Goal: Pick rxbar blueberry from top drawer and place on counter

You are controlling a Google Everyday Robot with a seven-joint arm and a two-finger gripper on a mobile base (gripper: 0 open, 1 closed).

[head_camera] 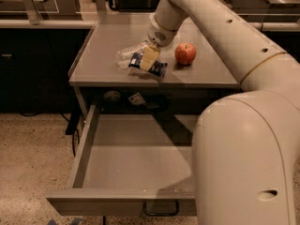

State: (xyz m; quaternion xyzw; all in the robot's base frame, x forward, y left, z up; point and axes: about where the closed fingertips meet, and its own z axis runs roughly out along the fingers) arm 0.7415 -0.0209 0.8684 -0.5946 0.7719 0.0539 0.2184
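Release should come only once the rxbar blueberry (pixel 159 70) lies flat on the bench (pixel 96 69), just left of the apple (pixel 185 53); then lift straight up. The arm slopes down past the apple, with the gripper (pixel 149 59) angled onto the bar; it is gripping the bar.

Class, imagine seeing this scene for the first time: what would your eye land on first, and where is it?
The robot's bulky white arm fills the right foreground and stretches to the counter, where its gripper is down at the rxbar blueberry, with a red apple nearby. Below, the top drawer stands pulled wide open.
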